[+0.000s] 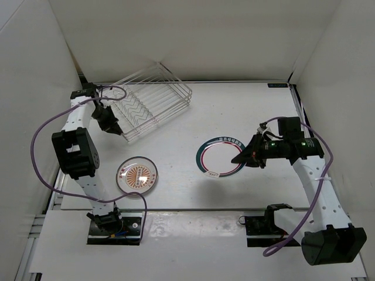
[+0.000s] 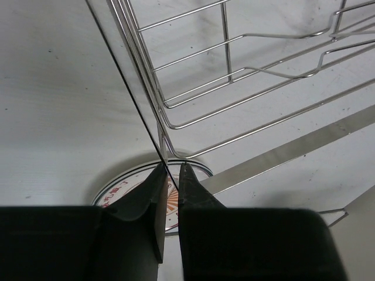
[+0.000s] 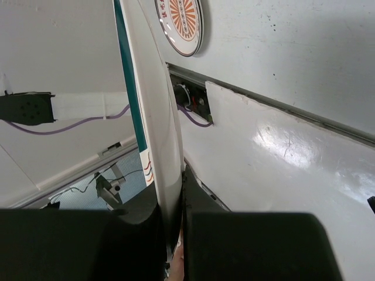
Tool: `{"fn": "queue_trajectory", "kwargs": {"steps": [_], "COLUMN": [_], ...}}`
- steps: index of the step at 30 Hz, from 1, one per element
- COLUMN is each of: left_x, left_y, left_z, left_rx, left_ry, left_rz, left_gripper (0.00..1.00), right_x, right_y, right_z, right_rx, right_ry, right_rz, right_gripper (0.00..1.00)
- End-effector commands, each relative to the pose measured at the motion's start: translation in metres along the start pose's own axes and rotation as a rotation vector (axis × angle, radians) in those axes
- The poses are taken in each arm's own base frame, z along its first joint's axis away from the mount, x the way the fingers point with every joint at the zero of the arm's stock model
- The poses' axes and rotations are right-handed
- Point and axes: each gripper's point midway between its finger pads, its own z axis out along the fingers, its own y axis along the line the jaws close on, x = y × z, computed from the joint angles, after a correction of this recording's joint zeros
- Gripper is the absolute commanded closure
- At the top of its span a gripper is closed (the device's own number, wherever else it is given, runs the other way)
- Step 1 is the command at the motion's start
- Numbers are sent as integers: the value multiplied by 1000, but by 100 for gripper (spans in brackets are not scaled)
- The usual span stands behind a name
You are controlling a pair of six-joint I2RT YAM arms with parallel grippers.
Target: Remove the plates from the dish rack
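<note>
The flat white table [image 1: 263, 117] carries a rectangular dish rack [image 1: 140, 110] of thin silver wire at its far left, with low sides and zigzag dividers along the base. Both visible plates are outside the rack. The teal-rimmed plate [image 1: 221, 158], round and glossy white with a pink-red inner ring, sits roughly level near the table's centre and casts a shadow along its near edge. The right gripper [image 1: 239, 159] is clamped on its right rim, with the plate seen edge-on between the fingers in the right wrist view. The smaller sunburst plate [image 1: 136, 174], round with an orange rayed centre, lies flat on the table near the rack. The left gripper [image 1: 112, 127] is pinched on the rack's near-left rim wire.
</note>
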Motion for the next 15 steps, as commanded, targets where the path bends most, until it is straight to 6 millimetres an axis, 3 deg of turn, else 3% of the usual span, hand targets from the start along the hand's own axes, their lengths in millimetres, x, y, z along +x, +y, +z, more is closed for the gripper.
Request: {"fn": "queue_trajectory", "kwargs": {"steps": [1, 3, 5, 6, 7, 9, 10, 12, 13, 15], "left_x": [3, 7, 13, 15, 16, 21, 20, 23, 22, 20], "left_y": [-31, -25, -19, -14, -11, -2, -1, 8, 12, 13], "left_z": [-30, -29, -31, -32, -34, -42, -45, -52, -55, -67], "left_rx": [130, 104, 72, 68, 53, 47, 42, 15, 9, -12], "left_ry": [-85, -75, -71, -69, -73, -71, -84, -89, -98, -129], "left_rz": [121, 98, 75, 50, 12, -50, -69, -106, -140, -175], "left_gripper": [100, 100, 91, 81, 56, 41, 41, 0, 0, 0], "right_x": [3, 3, 3, 3, 3, -1, -6, -5, 3, -10], "right_y": [7, 0, -6, -13, -17, -30, -32, -48, -74, -80], "right_z": [-5, -4, -3, 0, 1, 8, 11, 21, 32, 42], "right_rx": [-36, -15, 9, 28, 38, 74, 69, 85, 121, 83], "right_ry": [-29, -44, -49, -48, -48, -61, -76, -76, -57, -111], "right_rz": [-28, -14, 1, 19, 36, 77, 89, 149, 240, 210], "right_gripper": [99, 99, 99, 97, 93, 89, 89, 89, 89, 89]}}
